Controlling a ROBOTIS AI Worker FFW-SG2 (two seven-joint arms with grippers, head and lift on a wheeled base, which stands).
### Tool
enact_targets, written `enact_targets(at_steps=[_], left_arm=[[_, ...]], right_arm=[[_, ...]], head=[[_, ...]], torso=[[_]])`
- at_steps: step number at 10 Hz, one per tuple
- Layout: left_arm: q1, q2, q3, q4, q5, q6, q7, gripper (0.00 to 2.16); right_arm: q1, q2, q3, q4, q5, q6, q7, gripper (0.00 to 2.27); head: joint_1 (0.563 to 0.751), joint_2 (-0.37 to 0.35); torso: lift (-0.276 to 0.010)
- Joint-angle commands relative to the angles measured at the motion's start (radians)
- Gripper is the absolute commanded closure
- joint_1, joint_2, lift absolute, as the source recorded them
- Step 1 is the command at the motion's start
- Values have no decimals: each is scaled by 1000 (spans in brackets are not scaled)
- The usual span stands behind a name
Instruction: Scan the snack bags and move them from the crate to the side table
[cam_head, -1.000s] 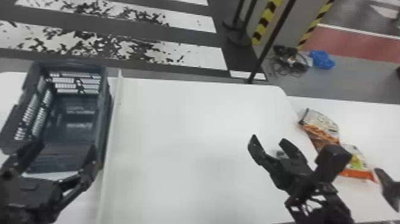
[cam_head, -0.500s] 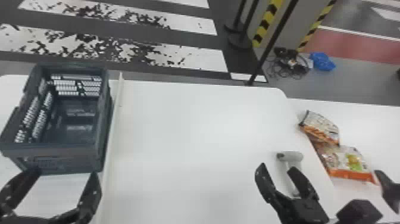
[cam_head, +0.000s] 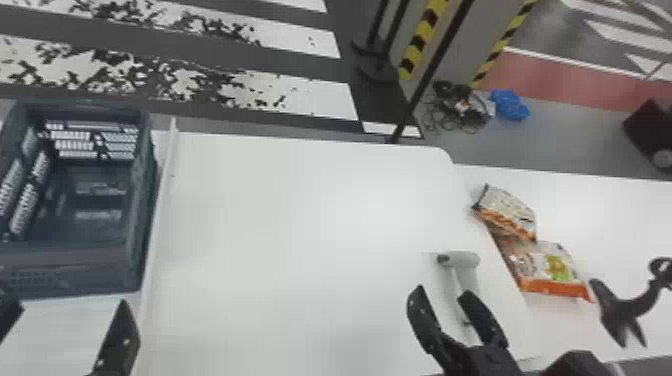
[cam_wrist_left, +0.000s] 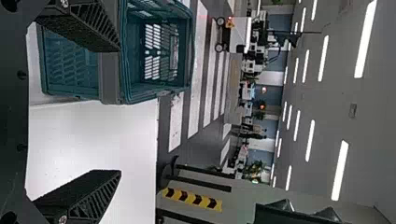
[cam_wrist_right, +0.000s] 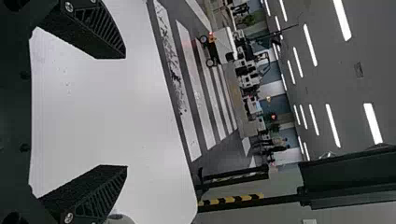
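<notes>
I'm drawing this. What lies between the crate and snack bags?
In the head view, a white strip beside the crate, bare tabletop, then the grey scanner.

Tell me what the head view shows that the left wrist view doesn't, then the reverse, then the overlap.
Head view: two snack bags on the side table, the handheld scanner, the right gripper.
Left wrist view: ceiling lights, a white wheeled cart.
Both: the crate, the white tabletop, the left gripper, fingers apart, and the striped floor.
</notes>
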Motion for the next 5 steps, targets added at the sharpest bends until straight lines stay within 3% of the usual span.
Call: enact_targets(at_steps=[1,5], left_arm=[[0,-2,2,4,0,-9,1,60],[0,-5,3,9,0,-12,8,60]], right_arm=[[7,-2,12,6,0,-22,3,87],[8,-21,23,30,0,-90,1,87]], head=[[695,-315],[695,-306]], torso=[[-87],[-87]])
